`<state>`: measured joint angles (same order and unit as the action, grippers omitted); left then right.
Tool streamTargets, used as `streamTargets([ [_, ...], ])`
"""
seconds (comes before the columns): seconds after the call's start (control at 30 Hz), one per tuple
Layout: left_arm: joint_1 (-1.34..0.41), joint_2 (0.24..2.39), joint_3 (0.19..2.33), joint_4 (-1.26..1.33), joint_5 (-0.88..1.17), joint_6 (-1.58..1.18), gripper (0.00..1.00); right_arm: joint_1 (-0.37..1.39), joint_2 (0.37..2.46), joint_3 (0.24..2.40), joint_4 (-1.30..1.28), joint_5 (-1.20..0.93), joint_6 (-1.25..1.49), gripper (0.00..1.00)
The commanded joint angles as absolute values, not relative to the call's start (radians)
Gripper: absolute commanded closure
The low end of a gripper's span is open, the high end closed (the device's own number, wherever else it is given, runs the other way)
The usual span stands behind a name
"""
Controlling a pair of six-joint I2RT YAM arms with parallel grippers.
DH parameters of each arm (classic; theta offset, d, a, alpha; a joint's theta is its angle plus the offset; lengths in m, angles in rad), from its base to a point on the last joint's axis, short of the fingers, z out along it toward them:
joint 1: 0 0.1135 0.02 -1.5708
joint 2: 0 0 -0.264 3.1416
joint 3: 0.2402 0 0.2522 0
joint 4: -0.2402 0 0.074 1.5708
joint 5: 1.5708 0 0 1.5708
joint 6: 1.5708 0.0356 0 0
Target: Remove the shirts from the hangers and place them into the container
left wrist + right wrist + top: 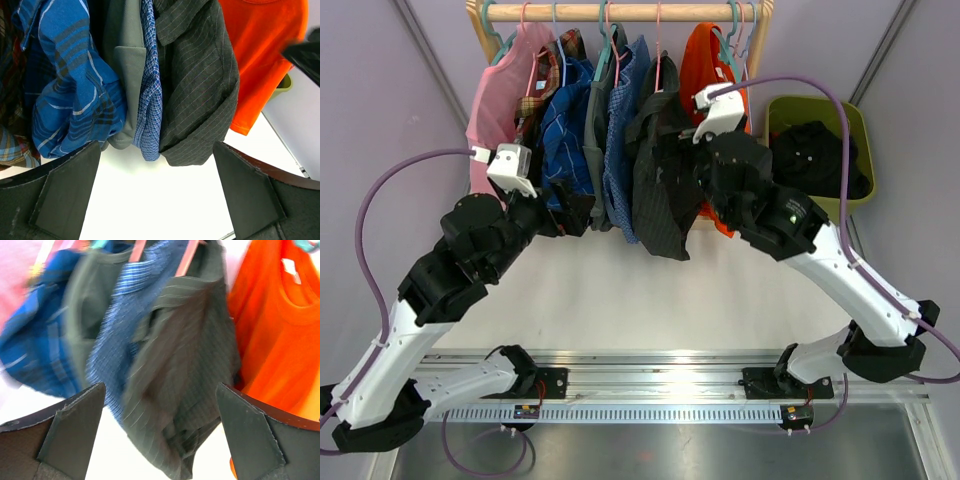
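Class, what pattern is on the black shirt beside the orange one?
Pinstripes: the black shirt shows sharpest in the left wrist view.

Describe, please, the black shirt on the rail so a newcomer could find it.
Find the wooden rail at the back. Second from its right end hangs the black pinstriped shirt, between the orange shirt and the blue small-checked shirt. Only it is dark with pale stripes.

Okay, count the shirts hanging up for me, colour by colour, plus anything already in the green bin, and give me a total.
Pink shirt: 1
Red plaid shirt: 1
Blue plaid shirt: 1
Grey shirt: 1
Blue small-checked shirt: 1
Black pinstriped shirt: 1
Orange shirt: 1
Dark garment in the green bin: 1
Total: 8
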<state>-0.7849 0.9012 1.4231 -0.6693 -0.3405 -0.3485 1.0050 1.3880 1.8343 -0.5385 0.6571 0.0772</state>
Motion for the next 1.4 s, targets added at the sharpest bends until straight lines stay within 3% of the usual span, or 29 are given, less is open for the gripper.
streamTargets([
  [0.0, -0.788, 0.904, 1.410, -0.614, -0.319, -0.373, 0.01, 0.887, 1.416, 1.896, -0.569, 0.533, 0.181, 0.01],
  [0.4, -0.788, 0.858, 1.356, -0.600, -0.341, -0.410, 0.01, 0.818, 1.517, 2.040, -0.543, 0.304, 0.259, 0.01],
  [0.8, -0.788, 0.838, 1.338, -0.606, -0.362, -0.422, 0.01, 0.781, 1.729, 2.206, -0.661, 0.363, 0.304, 0.01],
  [1.37, -0.788, 0.816, 1.322, -0.617, -0.393, -0.431, 0.01, 0.764, 1.769, 2.157, -0.660, 0.410, 0.339, 0.08],
])
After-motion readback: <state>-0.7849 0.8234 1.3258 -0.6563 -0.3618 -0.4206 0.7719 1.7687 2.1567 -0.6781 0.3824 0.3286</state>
